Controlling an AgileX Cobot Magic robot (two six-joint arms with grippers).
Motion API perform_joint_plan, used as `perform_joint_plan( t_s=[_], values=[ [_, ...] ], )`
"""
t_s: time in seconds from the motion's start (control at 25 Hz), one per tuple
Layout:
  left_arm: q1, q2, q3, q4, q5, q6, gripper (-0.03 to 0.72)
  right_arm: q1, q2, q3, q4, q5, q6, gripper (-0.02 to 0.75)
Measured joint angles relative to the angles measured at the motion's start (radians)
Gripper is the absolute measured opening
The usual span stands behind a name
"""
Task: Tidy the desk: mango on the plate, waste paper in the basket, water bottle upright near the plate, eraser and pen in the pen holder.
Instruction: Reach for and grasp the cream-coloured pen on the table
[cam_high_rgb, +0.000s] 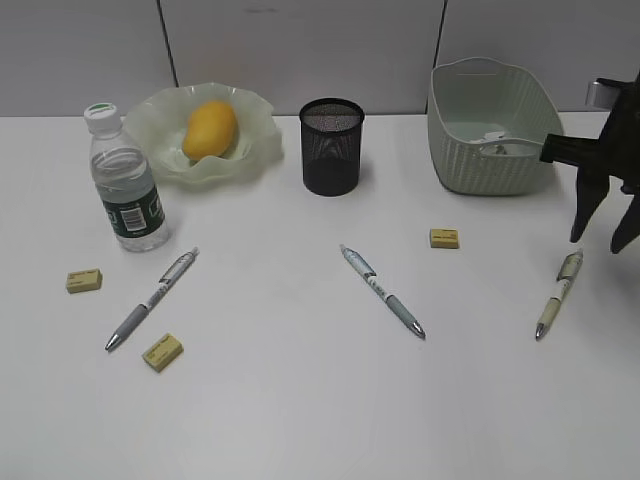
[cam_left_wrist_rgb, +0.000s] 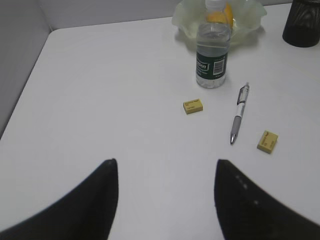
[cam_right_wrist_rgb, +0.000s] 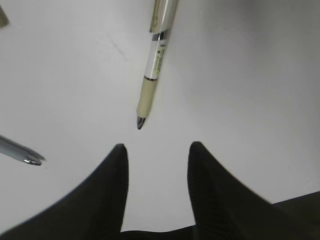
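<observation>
Exterior view: the white desk (cam_high_rgb: 300, 400) carries the mango (cam_high_rgb: 210, 130) lying in the ruffled green glass plate (cam_high_rgb: 258, 150) at upper left, with the water bottle (cam_high_rgb: 124, 185) standing upright just in front of and left of the plate. The black mesh pen holder (cam_high_rgb: 331, 146) stands right of the plate; the sage-green basket (cam_high_rgb: 480, 150) sits at upper right with waste paper (cam_high_rgb: 497, 142) visible inside it. Three pens lie flat on the desk: a left pen (cam_high_rgb: 152, 299), a middle pen (cam_high_rgb: 382, 291) and a right pen (cam_high_rgb: 558, 293). Three yellow erasers also lie loose: one at far left (cam_high_rgb: 84, 280), one at lower left (cam_high_rgb: 162, 351) and one (cam_high_rgb: 444, 237) in front of the basket. The right gripper (cam_high_rgb: 604, 228) hangs at the right edge, fingers pointing down, just above and right of the right pen, not touching it.

Left wrist view: the left gripper (cam_left_wrist_rgb: 165, 200) has its jaws spread wide over bare desk, holding nothing; the bottle (cam_left_wrist_rgb: 212, 57), two erasers (cam_left_wrist_rgb: 193, 106) (cam_left_wrist_rgb: 267, 141) and the left pen (cam_left_wrist_rgb: 239, 113) lie well ahead of it.

Right wrist view: the right gripper (cam_right_wrist_rgb: 157, 195) has its jaws parted and empty, with the tip of the right pen (cam_right_wrist_rgb: 152, 75) just beyond the gap; the middle pen's tip (cam_right_wrist_rgb: 22, 154) shows at left.
</observation>
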Motion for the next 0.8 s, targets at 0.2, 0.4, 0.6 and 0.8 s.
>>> perform_joint_plan(
  t_s=[0.2,0.4,0.6,0.8],
  values=[
    [0.000,0.000,0.000,0.000,0.000,0.000,0.468,0.000,0.006,0.032,-0.002,-0.128,0.020,0.321],
    [0.000,0.000,0.000,0.000,0.000,0.000,0.468,0.000,0.006,0.124,-0.013,-0.254,0.038,0.319],
    [0.000,0.000,0.000,0.000,0.000,0.000,0.468,0.000,0.013,0.201,-0.014,-0.365,0.046,0.319],
    [0.000,0.000,0.000,0.000,0.000,0.000,0.468,0.000,0.076,0.202,-0.016,-0.382,0.048,0.319]
  ],
)
